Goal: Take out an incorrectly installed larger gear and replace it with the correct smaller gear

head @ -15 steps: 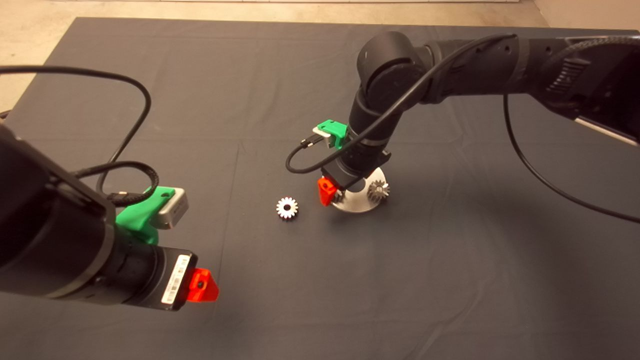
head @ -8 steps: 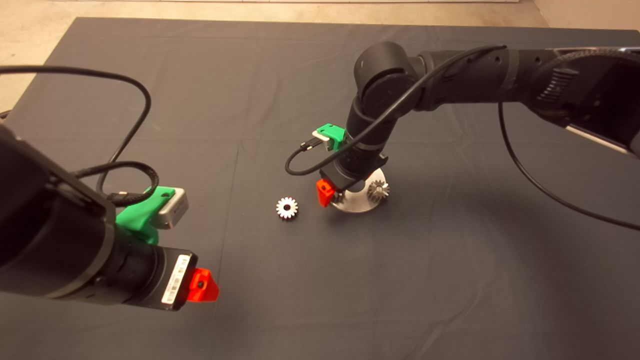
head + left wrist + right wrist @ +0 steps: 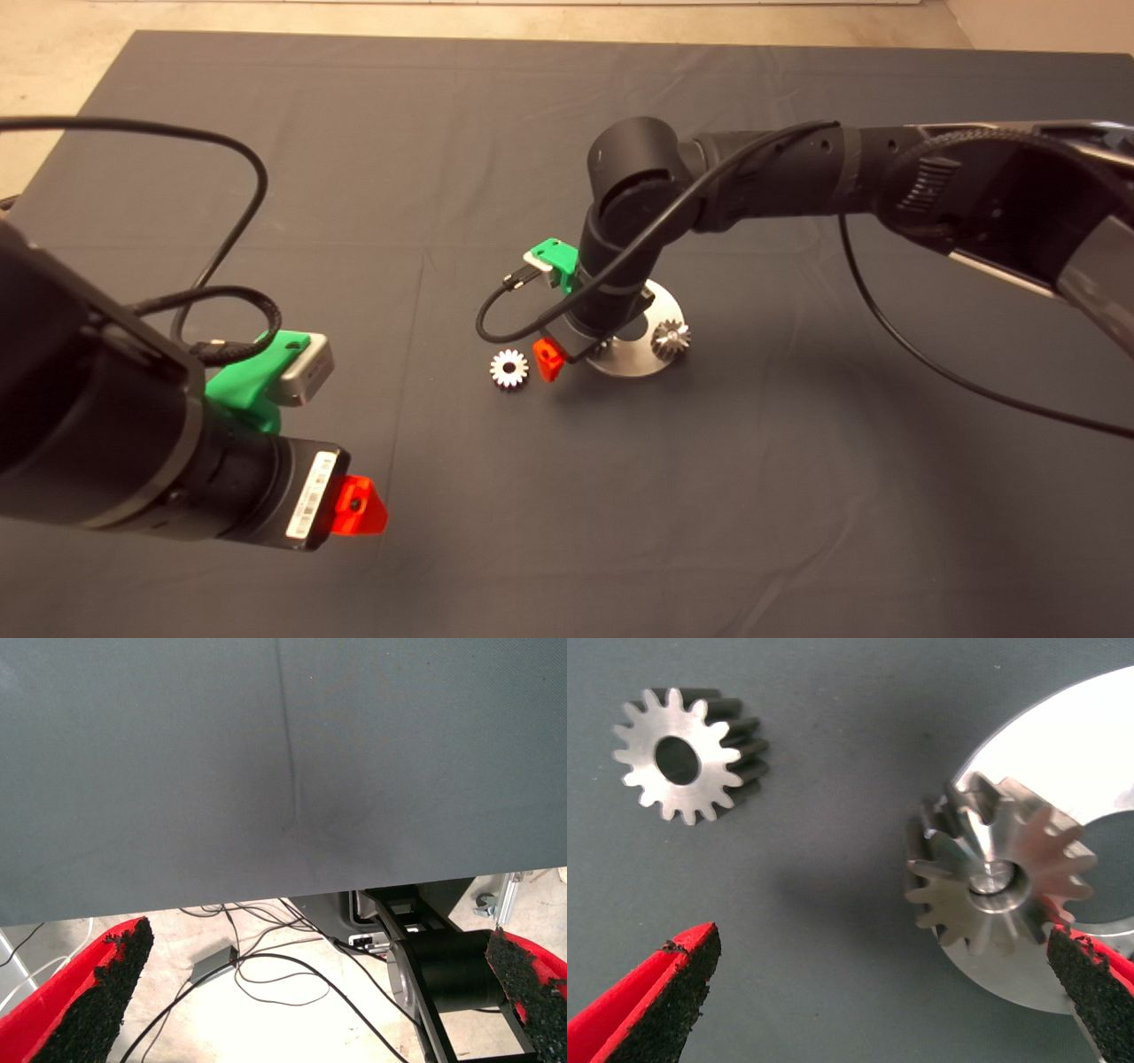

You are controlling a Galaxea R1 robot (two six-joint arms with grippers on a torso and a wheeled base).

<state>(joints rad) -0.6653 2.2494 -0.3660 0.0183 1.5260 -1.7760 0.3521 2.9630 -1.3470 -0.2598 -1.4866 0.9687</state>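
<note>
Steel is the only bright thing on the dark mat (image 3: 266, 106) that covers the surface: a round plate (image 3: 663, 306) with a hole in its middle carries two gears. The larger gear (image 3: 997, 881), with slanted teeth, sits on a pin near the plate's edge. From above it is almost hidden under the right arm. A second gear (image 3: 671, 337), shiny when seen from above, stands on the plate's right side. The smaller gear (image 3: 508, 368), bright with short straight teeth and a dark centre hole, lies flat on the mat just left of the plate, apart from it.

The right pincer (image 3: 881, 939) hangs low over the plate's left edge, spread wide and gripping nothing. One of its black pads (image 3: 1085, 979) is close beside the larger gear, though I cannot tell whether they touch. The other finger (image 3: 549, 359) stands between the plate and the smaller gear, just beside that gear.

The left pincer (image 3: 319, 935) is parked at the lower left of the head view. It is also wide open and empty, and its wrist view shows only mat, with floor and cables beyond.

A second ago the right pincer stood further right, with its visible red finger at the plate's rim. It has since slid left together with the arm's elbow, uncovering more of the plate. Both visible gears, the plate and the left arm have kept their places
</note>
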